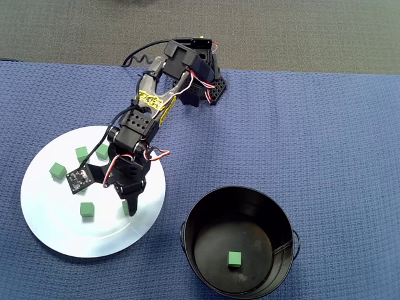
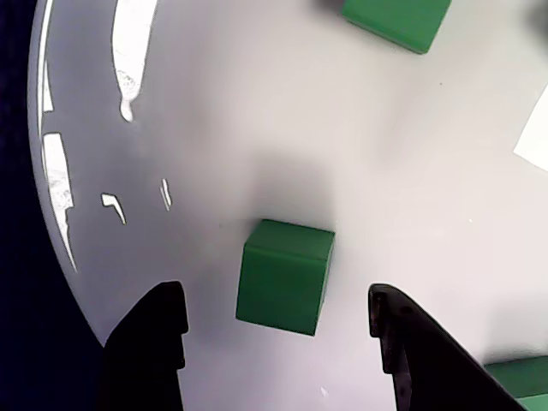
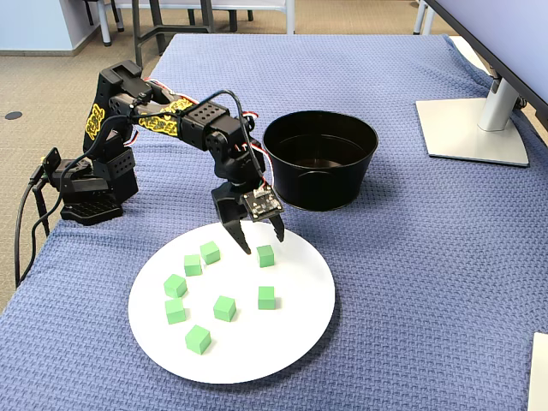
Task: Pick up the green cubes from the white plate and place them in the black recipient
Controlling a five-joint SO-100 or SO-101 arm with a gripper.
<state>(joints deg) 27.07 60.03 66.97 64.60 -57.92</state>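
My hand (image 2: 278,334) is spread wide, fingers (image 2: 150,342) either side of one green cube (image 2: 284,276), nothing gripped, no contact I can confirm. Step looks like the approach to a pick: cube sits centred in the gap, so next I'd drop a touch lower and close squarely on its side faces, then lift. Target cube is on the white plate (image 3: 291,342), near the plate rim closest to the black recipient (image 3: 321,167). Other green cubes (image 3: 224,307) are scattered across the plate, well apart from my target. Plate sits toward the bench's near edge in the fixed view, recipient further back. One cube (image 1: 234,259) is already inside the recipient, so most of the job remains.
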